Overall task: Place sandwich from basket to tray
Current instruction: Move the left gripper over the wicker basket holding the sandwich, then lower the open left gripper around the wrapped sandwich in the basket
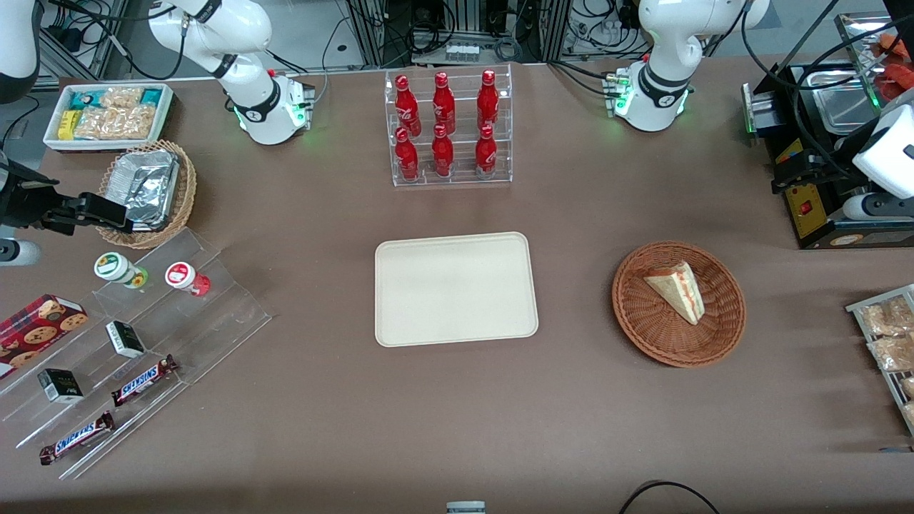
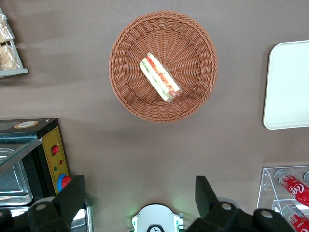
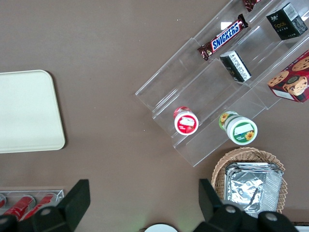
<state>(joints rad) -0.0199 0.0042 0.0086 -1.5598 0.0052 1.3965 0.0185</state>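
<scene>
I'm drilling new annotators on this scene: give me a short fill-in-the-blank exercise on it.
1. The sandwich lies in the ____.
2. The tray holds ____.
3. The gripper, high above the table near the basket, has its fingers ____.
4. The rack nearest the arm bases holds six red ____.

Missing: basket; nothing; open; bottles

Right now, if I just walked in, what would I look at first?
Probably the sandwich, a pale wedge lying alone in the round brown wicker basket toward the working arm's end of the table. Next, the bare cream tray beside it at mid-table, and the rack of red cola bottles farther from the front camera. The left arm's tool hangs open above the table near the basket, holding nothing.
</scene>
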